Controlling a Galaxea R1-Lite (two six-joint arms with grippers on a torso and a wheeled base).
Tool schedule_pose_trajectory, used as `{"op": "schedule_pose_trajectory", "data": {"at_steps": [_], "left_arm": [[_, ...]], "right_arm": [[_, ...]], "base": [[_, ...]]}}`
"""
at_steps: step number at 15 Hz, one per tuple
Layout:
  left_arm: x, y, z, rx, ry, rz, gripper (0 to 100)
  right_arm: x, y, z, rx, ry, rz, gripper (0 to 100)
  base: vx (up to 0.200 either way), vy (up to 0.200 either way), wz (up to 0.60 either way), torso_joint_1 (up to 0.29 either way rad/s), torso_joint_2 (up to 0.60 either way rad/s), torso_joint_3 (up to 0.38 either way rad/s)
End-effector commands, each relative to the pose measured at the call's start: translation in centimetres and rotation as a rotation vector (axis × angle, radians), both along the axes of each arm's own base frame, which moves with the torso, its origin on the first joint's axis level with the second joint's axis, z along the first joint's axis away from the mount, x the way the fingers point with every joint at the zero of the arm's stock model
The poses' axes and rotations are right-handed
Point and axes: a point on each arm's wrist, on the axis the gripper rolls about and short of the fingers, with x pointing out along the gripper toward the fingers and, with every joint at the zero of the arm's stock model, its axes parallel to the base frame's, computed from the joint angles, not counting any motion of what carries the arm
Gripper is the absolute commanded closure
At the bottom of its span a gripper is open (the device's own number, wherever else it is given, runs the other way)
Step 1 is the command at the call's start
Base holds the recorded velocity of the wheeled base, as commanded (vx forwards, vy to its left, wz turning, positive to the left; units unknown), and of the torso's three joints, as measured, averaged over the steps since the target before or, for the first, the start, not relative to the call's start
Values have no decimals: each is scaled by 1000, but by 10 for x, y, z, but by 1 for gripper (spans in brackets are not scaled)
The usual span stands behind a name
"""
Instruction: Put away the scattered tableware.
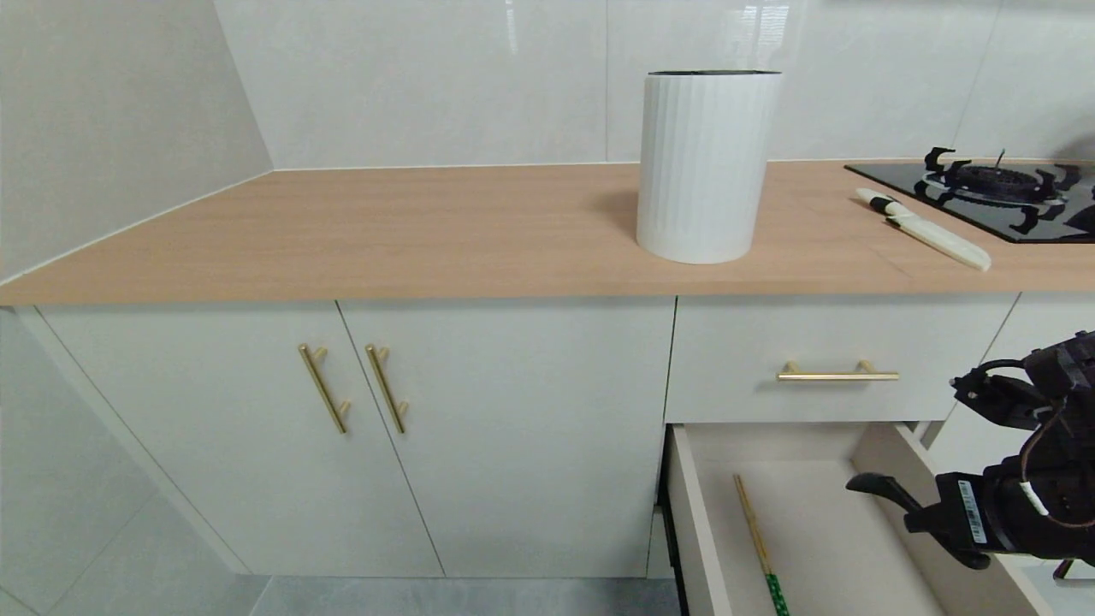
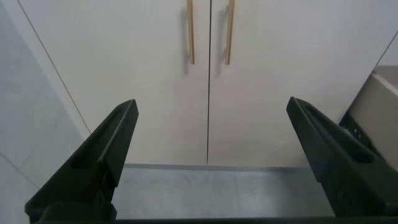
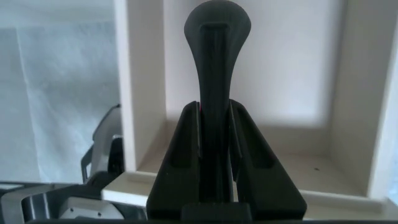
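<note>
- Your left gripper (image 2: 211, 109) has its jaws spread wide apart with nothing between them. It hangs low in front of the cupboard doors (image 2: 261, 93).
- Your right gripper (image 3: 217, 37) has its jaws closed on a black spoon-like utensil. It sits at the near right, over the right side of the open drawer (image 1: 695, 513).
- Your likely next piece to put away is the knife (image 1: 924, 229). It lies flat on the counter (image 1: 428, 231) at the far right, between the tall white container (image 1: 708, 167) and the stove (image 1: 992, 192), just beside the stove's near corner.
- Expect the knife to be light and stiff, with a smooth, pale surface that may slip under the pads. It lies low on the counter, so the jaws have little height to bite on.
- Take hold across its narrow width, near the middle of its length, so it does not swing or tip when lifted. I cannot tell which end is the blade, so treat both ends as sharp and keep off the tips.
- Set down the black utensil and open the right jaws before you come down on it. The right arm looks the nearer of the two.
- A pair of chopsticks (image 1: 753, 526) already lies in the drawer, close along its left wall with the green end nearest you. They look thin, light and prone to roll.
- Set the knife down on the bare drawer floor to their right and keep clear of the drawer's walls.
</note>
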Motion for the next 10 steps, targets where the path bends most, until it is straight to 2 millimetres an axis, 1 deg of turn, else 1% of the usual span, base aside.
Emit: {"op": "schedule_pose_trajectory", "data": {"at_steps": [1,4,5,8,10], "left_arm": [[0,0,0,-1,-2,1,0],[0,0,0,-1,-2,1,0],[0,0,0,-1,-2,1,0],[0,0,0,-1,-2,1,0],[0,0,0,-1,0,1,0]], "right_arm": [[3,1,-4,-4,18,1,100],[4,1,-5,-5,26,3,100],[4,1,-5,-5,26,3,100],[6,2,-8,-8,39,4,100],[16,4,-22,-23,100,4,100]], "base": [[0,0,0,-80,447,369],[0,0,0,-36,416,362],[0,0,0,-12,207,188],[0,0,0,-5,60,54],[0,0,0,0,0,0]]}}
